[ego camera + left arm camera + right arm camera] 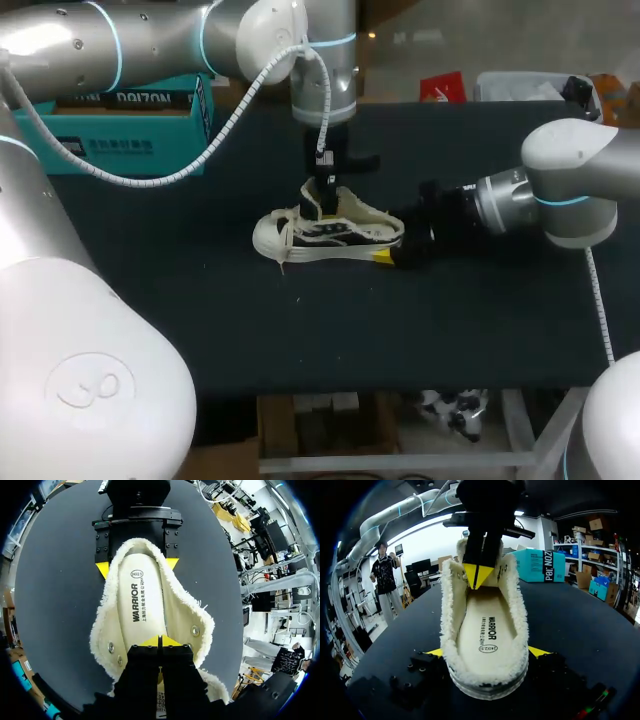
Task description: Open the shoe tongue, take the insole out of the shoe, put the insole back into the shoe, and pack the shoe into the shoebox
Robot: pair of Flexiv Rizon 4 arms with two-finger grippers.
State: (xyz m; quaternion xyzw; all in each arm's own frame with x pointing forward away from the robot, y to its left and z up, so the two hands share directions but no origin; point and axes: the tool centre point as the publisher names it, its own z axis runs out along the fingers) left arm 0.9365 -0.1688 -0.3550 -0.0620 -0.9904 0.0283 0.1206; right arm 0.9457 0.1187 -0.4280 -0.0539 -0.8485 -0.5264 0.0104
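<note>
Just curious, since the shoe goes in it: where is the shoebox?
In the head view the teal shoebox sits far left on the table, apart from the shoe.

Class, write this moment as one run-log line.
left hand: shut, at shoe opening | right hand: shut on shoe heel | insole: in shoe | shoe: on table, not in box

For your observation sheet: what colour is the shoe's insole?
The insole is cream; left wrist view.
</note>
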